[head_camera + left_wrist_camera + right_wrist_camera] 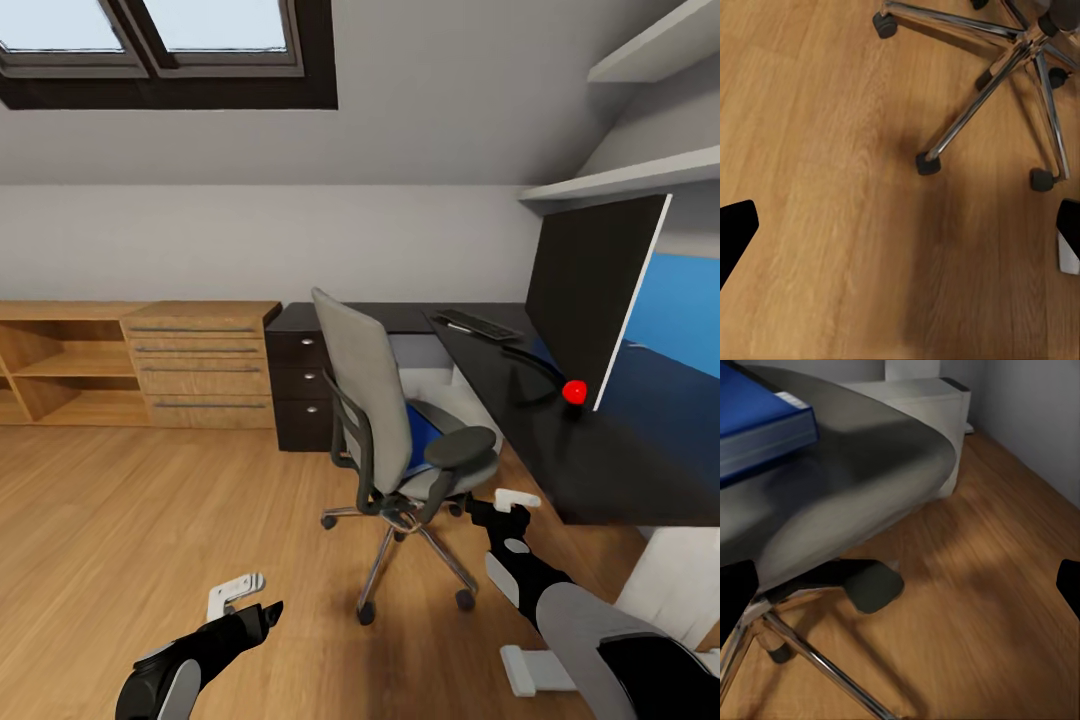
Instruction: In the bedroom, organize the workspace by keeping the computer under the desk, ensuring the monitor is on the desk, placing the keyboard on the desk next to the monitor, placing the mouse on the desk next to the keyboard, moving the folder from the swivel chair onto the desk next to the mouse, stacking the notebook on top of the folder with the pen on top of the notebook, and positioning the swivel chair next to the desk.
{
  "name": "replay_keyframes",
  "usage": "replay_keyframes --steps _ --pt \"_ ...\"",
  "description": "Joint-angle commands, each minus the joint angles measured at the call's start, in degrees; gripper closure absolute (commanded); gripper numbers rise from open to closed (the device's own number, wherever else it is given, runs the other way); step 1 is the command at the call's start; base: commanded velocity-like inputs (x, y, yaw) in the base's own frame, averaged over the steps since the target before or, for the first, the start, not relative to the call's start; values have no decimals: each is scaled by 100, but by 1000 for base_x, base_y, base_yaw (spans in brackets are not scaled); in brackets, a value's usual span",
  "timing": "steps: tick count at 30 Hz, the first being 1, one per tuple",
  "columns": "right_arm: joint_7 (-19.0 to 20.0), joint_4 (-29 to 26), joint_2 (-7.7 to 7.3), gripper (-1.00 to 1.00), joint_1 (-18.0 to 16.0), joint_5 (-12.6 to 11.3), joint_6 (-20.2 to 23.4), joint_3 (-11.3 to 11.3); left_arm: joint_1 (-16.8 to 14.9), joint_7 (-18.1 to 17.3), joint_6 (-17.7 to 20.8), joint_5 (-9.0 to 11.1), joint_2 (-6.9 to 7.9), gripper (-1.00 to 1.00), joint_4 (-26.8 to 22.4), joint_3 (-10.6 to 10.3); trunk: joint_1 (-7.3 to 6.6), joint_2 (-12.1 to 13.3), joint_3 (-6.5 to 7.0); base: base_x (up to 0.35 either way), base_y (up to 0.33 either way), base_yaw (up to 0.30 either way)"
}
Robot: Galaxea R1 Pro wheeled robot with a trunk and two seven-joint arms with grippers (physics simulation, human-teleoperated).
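The flat blue folder [424, 428] lies on the seat of the grey swivel chair with a chrome star base [395, 440], which stands just beside the long black bench [560, 440] where the big dark monitor [595, 290], a black keyboard [478, 324] and a red ball on a curved black stalk already sit. The step in hand looks like fetching that folder, and the right gripper [512, 505] is the natural tool: it hovers low, near the chair's right armrest, with its fingers spread wide and holding nothing. In the right wrist view the folder [761, 420] shows with an edge jutting over the seat cushion, so coming in level with the seat and pinching that free edge should work best (the armrest crowds the approach, so rise above it first). Nudging the chair could roll it away on the wood floor [130, 520]. The left gripper [250, 597] hangs over bare floor near the casters, fingers also wide and empty.
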Motion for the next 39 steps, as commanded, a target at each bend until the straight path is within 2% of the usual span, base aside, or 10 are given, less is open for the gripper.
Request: replay_keyframes --steps 1,7,25,39 --pt "-18 3 -2 -100 -4 -53 -30 50 -3 48 26 61 -3 -100 -7 2 2 -2 -6 240 -50 0" --pt "-22 3 -2 -100 -4 -49 -98 50 -3 52 26 61 -2 -100 9 7 2 -2 -6 81 -15 64" --pt "-19 3 6 -100 -4 -49 -105 57 -3 46 14 55 -2 -100 14 2 2 -2 -6 3 2 266" --pt "-26 15 13 -100 -4 -56 -109 50 -3 46 17 56 -4 -100 19 2 2 -2 -6 -51 229 275"
